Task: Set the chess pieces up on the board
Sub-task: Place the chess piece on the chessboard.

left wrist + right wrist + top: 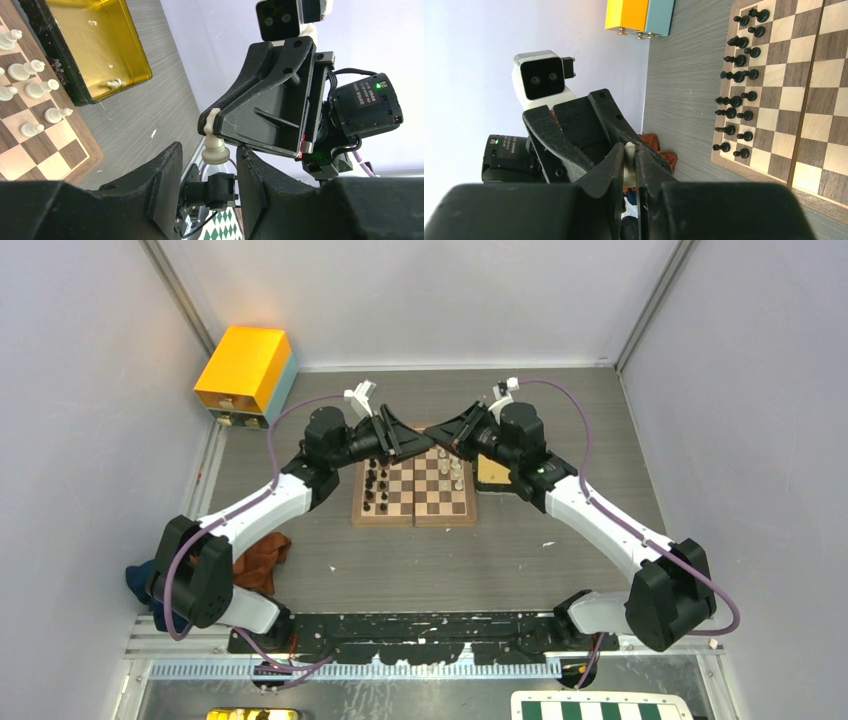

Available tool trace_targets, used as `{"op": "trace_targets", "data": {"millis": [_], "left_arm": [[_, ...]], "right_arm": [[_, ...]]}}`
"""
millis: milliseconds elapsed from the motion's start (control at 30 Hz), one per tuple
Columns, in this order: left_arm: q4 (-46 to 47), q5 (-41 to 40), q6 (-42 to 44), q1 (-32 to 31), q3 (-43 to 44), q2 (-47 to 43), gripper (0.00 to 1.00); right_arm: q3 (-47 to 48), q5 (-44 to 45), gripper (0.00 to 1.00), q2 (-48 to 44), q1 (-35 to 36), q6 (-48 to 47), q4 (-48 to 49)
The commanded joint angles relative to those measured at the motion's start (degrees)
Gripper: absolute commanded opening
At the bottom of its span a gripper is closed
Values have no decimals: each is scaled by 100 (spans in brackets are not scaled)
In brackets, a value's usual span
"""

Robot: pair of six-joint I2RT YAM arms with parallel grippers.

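Note:
The wooden board (415,522) lies mid-table, with black chess pieces (375,485) on its left ranks and white ones (452,468) on its right. Both grippers meet in the air above the board's far edge. My right gripper (629,150) is shut on a cream-white piece (629,162), clamping its upper part. In the left wrist view that piece (216,149) hangs base-down from the right fingers. My left gripper (210,167) is open, its fingers (165,185) flanking the piece's base with a gap on each side.
A gold tray (107,45) lies right of the board with one white piece (114,84) in it. A yellow box (245,368) stands at the back left. An orange cloth (262,558) lies near the left arm. A green-and-white board (600,708) sits by the front edge.

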Motion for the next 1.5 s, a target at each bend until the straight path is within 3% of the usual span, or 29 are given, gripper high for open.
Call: {"op": "trace_targets", "data": {"millis": [0, 767, 1233, 1467], "left_arm": [[439, -48, -28, -13, -58, -70, 44], [595, -117, -72, -12, -157, -162, 28], [650, 14, 12, -12, -230, -234, 9], [476, 252, 265, -3, -208, -291, 4]], "right_arm": [[9, -80, 1, -207, 78, 95, 396], [-255, 17, 1, -229, 253, 162, 523], [-269, -1, 1, -280, 254, 99, 415], [-268, -27, 18, -377, 259, -27, 317]]}}
